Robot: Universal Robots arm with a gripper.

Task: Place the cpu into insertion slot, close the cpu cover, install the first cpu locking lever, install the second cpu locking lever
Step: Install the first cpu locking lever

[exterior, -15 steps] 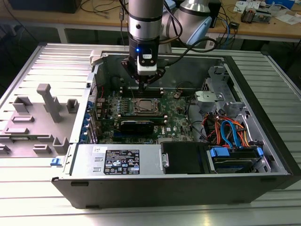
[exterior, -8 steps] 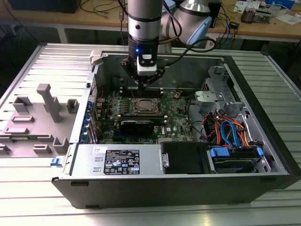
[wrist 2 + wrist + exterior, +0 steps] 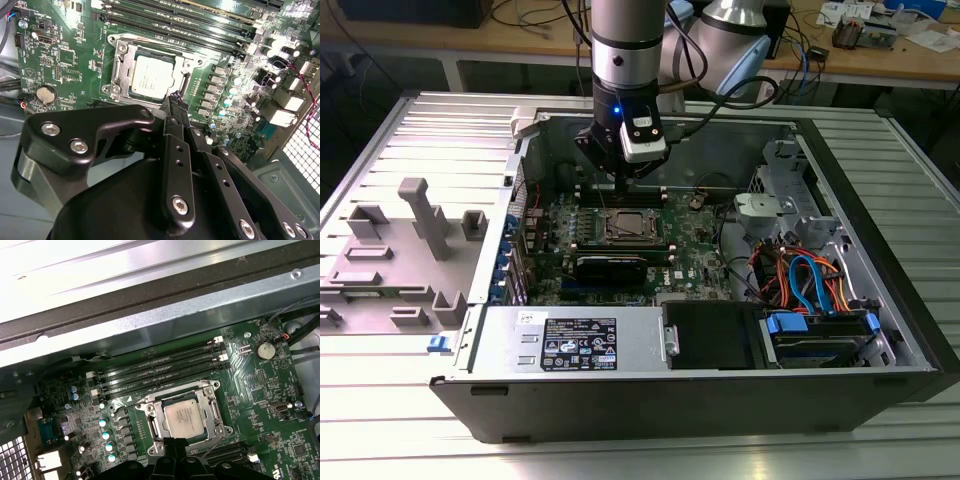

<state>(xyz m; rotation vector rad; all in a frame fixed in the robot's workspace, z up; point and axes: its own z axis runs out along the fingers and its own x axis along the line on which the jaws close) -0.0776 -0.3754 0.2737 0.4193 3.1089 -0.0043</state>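
The computer case (image 3: 720, 405) lies open on its side on the ribbed metal table (image 3: 380, 440), with the green board (image 3: 700, 250) facing up. The arm reaches down into the case, and the tool (image 3: 618, 195) hangs just over the board, at the edge of the slot (image 3: 150, 52).

The chip (image 3: 626, 226) sits flat in the slot, its grey metal top showing in both wrist views (image 3: 151, 76) (image 3: 182, 418). The cover (image 3: 214, 412) lies flat around it as a silvery frame, with the chip showing through its window.

In the second wrist view the tool (image 3: 175, 97) has its two fingers drawn together to one narrow tip. That tip is just beside one corner of the chip, at the frame's edge. In the first wrist view the tip (image 3: 172, 441) is also at the frame's rim, on the side away from the long black memory slots (image 3: 160, 367). Whether the tip touches the frame cannot be told, but it pinches nothing.

A round coin battery (image 3: 263, 350) lies on the board well apart from the slot.
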